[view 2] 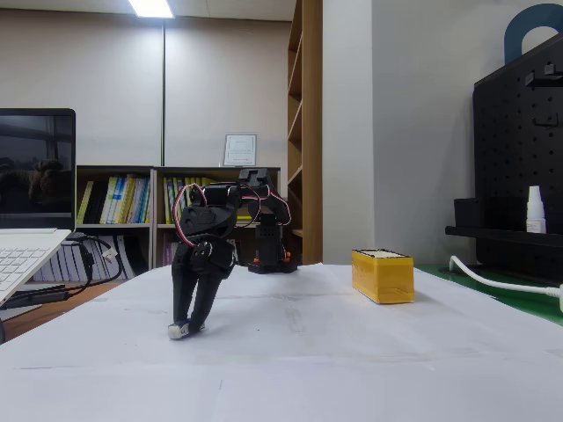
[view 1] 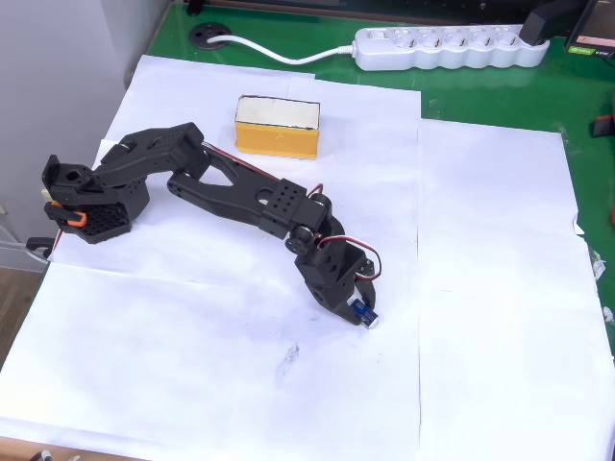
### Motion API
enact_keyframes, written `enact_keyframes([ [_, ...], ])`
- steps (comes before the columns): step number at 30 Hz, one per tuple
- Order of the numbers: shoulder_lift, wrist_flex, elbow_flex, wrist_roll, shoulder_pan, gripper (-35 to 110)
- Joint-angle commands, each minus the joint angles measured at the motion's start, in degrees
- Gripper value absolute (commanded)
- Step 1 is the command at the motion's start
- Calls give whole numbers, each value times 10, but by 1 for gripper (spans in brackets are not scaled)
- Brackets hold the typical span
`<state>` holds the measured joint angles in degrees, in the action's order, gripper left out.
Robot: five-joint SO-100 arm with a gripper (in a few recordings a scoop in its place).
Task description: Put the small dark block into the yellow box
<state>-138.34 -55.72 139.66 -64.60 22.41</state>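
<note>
Where the gripper (view 1: 363,313) meets the white paper (view 1: 240,384), the block (view 1: 362,313) sits between its fingertips, low on the sheet and well apart from the box (view 1: 277,126). From overhead the block shows a bluish top and a pale end against the black fingers; in the fixed view only its pale, silvery end (view 2: 179,330) is clear, touching or just above the paper, with the gripper (view 2: 186,323) pointing straight down and clenched on it. Overhead, the box is seen from above, with a cream-white inside, a thin dark rim and an orange-yellow side; the fixed view gives just its yellow walls (view 2: 383,276) and a pale top edge. Overhead also takes in the green tabletop (view 1: 480,91) and a white power strip (view 1: 450,46) behind the box.
</note>
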Motion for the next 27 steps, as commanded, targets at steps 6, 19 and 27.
enact_keyframes([
  [6, 99, -10, 75, 13, 1, 0],
  [19, 297, -182, 257, 95, -25, 0],
  [27, 530, -245, 74, 93, -157, 0],
])
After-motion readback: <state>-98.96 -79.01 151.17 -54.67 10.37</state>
